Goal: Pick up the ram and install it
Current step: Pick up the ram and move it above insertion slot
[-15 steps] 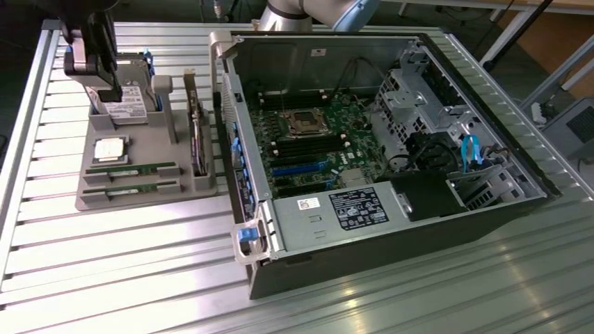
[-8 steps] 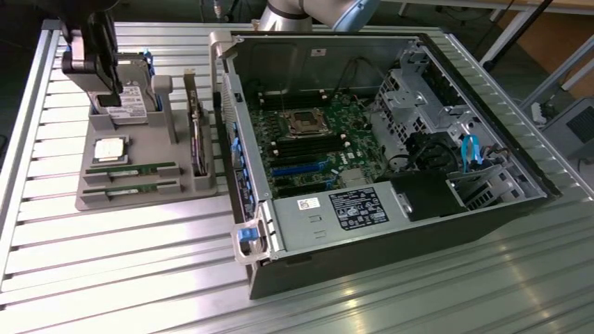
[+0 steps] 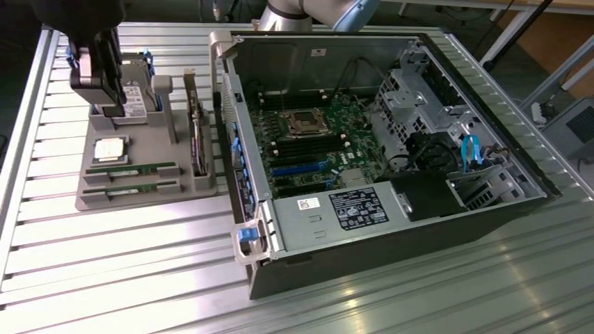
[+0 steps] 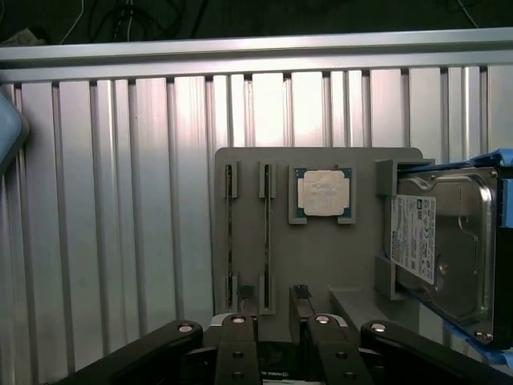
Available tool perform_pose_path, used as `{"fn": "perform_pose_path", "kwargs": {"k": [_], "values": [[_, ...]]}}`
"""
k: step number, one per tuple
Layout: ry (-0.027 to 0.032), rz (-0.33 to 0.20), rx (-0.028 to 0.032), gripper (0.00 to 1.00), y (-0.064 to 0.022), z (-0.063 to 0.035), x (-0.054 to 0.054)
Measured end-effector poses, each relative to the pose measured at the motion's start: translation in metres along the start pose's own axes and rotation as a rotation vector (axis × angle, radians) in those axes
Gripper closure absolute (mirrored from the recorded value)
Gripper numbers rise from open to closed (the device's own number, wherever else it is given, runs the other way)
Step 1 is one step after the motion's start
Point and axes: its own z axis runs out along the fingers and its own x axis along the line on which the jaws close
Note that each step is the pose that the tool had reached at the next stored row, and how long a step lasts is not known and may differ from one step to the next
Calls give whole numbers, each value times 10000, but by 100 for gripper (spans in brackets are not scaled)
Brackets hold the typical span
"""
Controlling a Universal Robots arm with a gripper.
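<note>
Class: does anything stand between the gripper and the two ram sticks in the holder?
Nothing visible does. Both ram sticks lie uncovered in the holder, with the gripper above it; the processor sits beside them.

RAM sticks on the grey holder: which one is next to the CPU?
The ram stick lying right beside the silver processor chip, in the inner slot. The other stick lies parallel one slot further out, along the holder edge.

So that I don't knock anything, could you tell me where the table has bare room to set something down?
The widest bare patch of the table lies between the grey holder and the table's near edge, on the exterior view's left of the computer case. Crowded: the holder, with both ram sticks, and the narrow gap between it and the case.
</note>
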Motion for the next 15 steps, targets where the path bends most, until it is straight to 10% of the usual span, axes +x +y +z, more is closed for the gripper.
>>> {"fn": "perform_pose_path", "kwargs": {"k": [15], "values": [[0,-2,0,71,-17,537,17]]}}
